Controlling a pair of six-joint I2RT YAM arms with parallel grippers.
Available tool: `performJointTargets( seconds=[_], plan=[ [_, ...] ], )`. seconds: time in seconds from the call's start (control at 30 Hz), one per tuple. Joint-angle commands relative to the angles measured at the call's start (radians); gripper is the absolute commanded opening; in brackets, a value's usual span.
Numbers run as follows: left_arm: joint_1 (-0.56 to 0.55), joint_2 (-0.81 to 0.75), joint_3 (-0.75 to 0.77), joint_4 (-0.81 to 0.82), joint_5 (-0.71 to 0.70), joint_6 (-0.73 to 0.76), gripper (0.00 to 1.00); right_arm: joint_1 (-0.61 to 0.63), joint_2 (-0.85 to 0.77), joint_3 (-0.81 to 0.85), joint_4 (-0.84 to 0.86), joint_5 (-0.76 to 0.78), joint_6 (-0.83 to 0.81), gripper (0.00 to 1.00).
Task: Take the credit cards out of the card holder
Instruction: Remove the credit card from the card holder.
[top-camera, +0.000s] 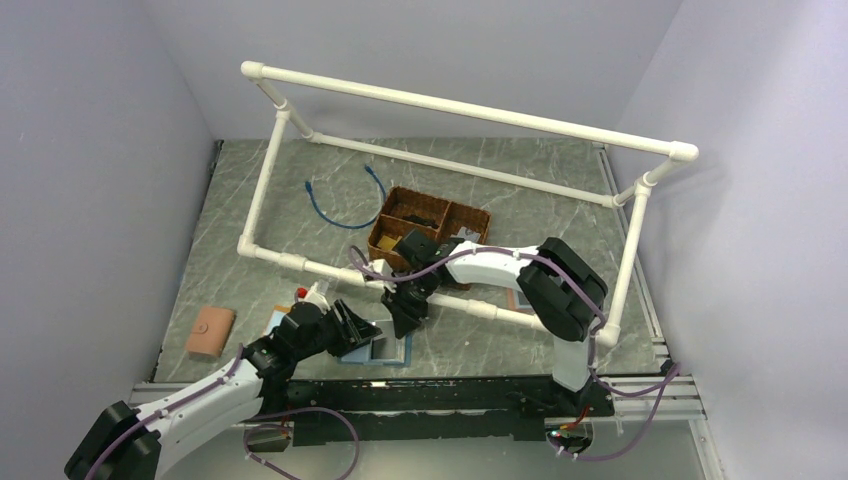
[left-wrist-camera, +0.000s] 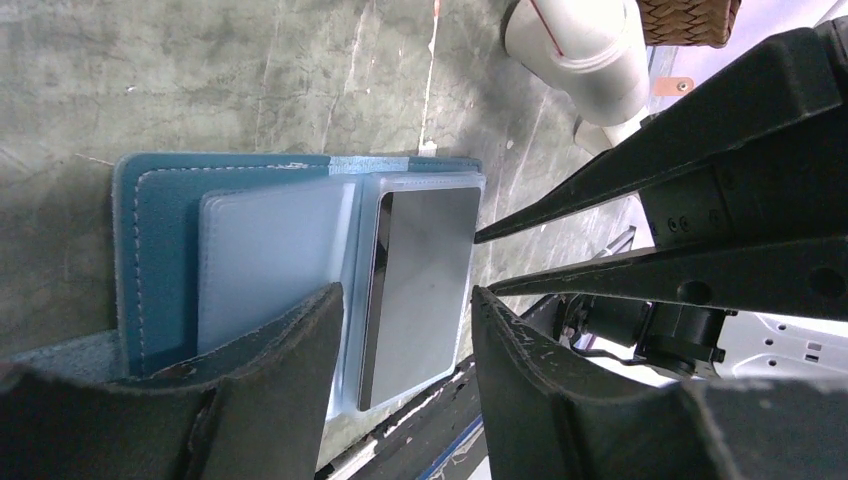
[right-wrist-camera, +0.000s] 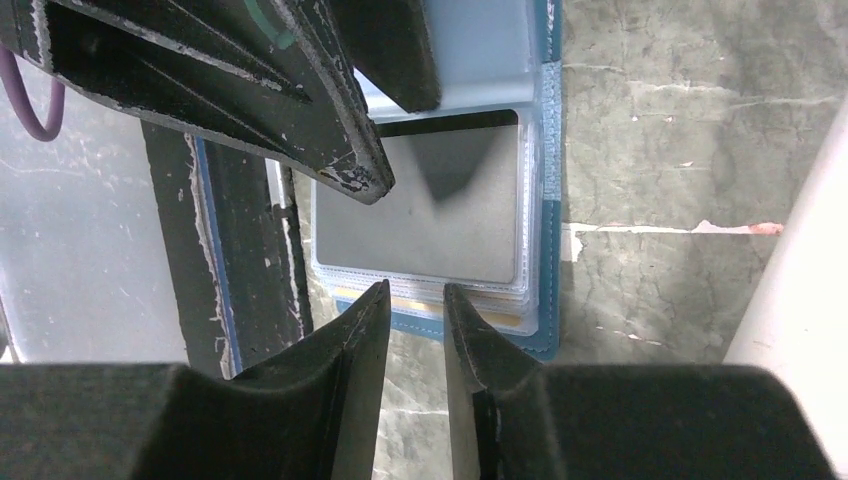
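The slate-blue fold-open card holder (left-wrist-camera: 160, 230) lay open and flat on the grey stone-look table (left-wrist-camera: 250, 70), near the table's front edge. A dark grey flat credit card (right-wrist-camera: 420, 215) sat inside one of the holder's clear plastic sleeves (left-wrist-camera: 275, 260). More sleeves lay under it, and I could not tell what was in them.

The black left gripper (left-wrist-camera: 408, 300) had its fingers wide apart, one on each side of the card, and it held nothing. I could not tell if it was pressing on the holder. The black right gripper (right-wrist-camera: 415, 300) had its fingers only a little way apart. Its tips were right at one long edge of the sleeves, and nothing was between them.

A few things could have gone wrong from there:

- **Grabbing the sleeve:** The card was thin and smooth. The right fingers might have pinched the plastic too, not just the card, and then the whole holder would have come up with it.
- **The holder sliding:** If the left gripper was not holding the holder down, a pull might have dragged it across the table or off the front edge.
- **The card slipping:** A weak pinch on such a slick card might have slipped off and left it in its sleeve.
- **The grippers bumping:** The two grippers were very near each other, so a small wrong move might have knocked them together.
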Motion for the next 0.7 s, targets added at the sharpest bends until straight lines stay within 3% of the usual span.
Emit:
performJointTargets(
  seconds=[0.0,0.5,0.67],
  plan=[
    [0.004,-0.005,-0.018,0.005,0.007,0.008,0.54,0.004,0.013,0.019,0.029,0.003,0.032,0.29],
    [0.004,-0.013,-0.02,0.021,0.011,-0.005,0.51,-0.037,0.013,-0.008,0.18,-0.245,0.251,0.48],
    [0.004,-0.026,-0.01,-0.008,0.005,0.002,0.52,-0.051,0.016,-0.021,0.21,-0.229,0.312,0.51]
  ],
)
